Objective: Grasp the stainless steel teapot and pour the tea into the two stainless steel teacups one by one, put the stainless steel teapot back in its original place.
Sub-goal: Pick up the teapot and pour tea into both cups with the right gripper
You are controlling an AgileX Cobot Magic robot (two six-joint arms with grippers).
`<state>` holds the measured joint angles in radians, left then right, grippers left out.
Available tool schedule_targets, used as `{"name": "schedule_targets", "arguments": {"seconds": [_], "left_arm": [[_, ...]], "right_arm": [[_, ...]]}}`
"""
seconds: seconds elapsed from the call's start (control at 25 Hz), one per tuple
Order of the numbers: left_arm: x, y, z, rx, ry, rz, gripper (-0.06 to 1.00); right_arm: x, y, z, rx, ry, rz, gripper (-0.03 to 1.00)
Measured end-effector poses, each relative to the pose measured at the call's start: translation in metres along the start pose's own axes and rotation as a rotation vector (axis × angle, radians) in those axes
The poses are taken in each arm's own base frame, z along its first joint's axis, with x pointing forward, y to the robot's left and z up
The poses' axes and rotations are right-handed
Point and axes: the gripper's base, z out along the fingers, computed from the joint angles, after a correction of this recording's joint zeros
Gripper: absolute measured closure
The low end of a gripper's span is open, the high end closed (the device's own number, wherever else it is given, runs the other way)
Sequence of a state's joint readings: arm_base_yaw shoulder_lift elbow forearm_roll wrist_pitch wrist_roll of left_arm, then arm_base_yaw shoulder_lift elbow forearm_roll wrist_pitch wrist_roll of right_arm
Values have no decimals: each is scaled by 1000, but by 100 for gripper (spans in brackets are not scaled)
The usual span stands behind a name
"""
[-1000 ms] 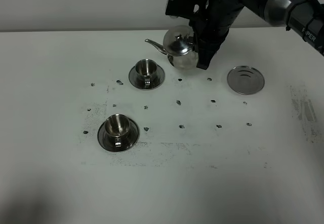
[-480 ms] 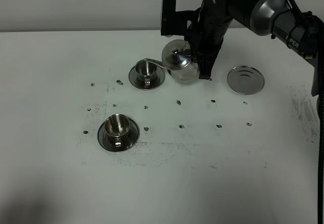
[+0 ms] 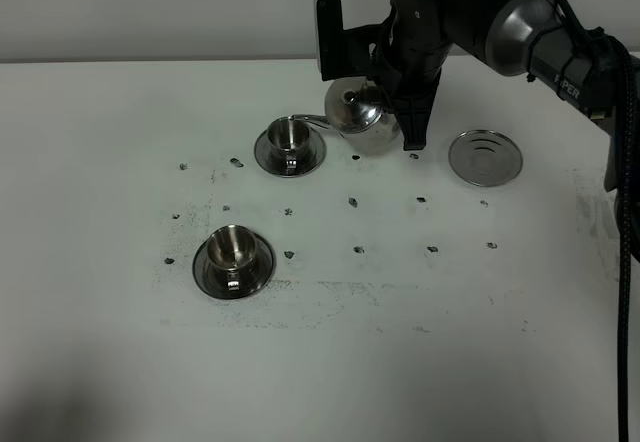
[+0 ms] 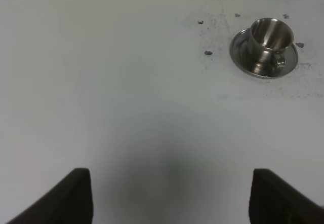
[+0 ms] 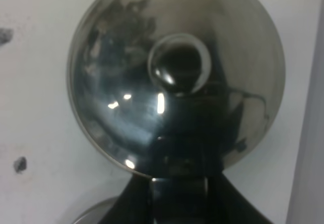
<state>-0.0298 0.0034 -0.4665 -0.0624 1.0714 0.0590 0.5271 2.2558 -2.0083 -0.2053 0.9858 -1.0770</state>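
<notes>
The stainless steel teapot hangs tilted near the bench's back edge, its spout over the far teacup. The right claw is clamped narrow on it. It is probably liquid-heavy, rigid and slippery, best held by the loop handle. The claw hides that handle, and no tea is visible. The left claw gapes wide, empty.

My right arm comes in from the back right with the wrist rolled over. The right gripper is clamped tight on the teapot. My left gripper points down, fingers spread wide.
</notes>
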Motion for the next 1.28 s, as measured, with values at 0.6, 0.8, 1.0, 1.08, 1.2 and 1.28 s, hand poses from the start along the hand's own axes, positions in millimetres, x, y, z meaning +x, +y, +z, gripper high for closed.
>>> {"name": "schedule_targets", "arguments": {"seconds": [0.6,0.8,1.0,1.08,1.2,1.28], "left_arm": [[0,0,0,0,0,0,31],[0,0,0,0,0,0,31],[0,0,0,0,0,0,31],[0,0,0,0,0,0,31],[0,0,0,0,0,0,31],[0,0,0,0,0,0,31]], "right_arm": [[-7,-2,1,81,79,-128,76],[-10,-3,0,104,82,-152,76],[-9,-4,0,116,101,-178,76],[-8,-4,0,120,108,-195,76],[-8,-5,0,122,111,-210,76],[-8,-5,0,124,111,-214,76]]}}
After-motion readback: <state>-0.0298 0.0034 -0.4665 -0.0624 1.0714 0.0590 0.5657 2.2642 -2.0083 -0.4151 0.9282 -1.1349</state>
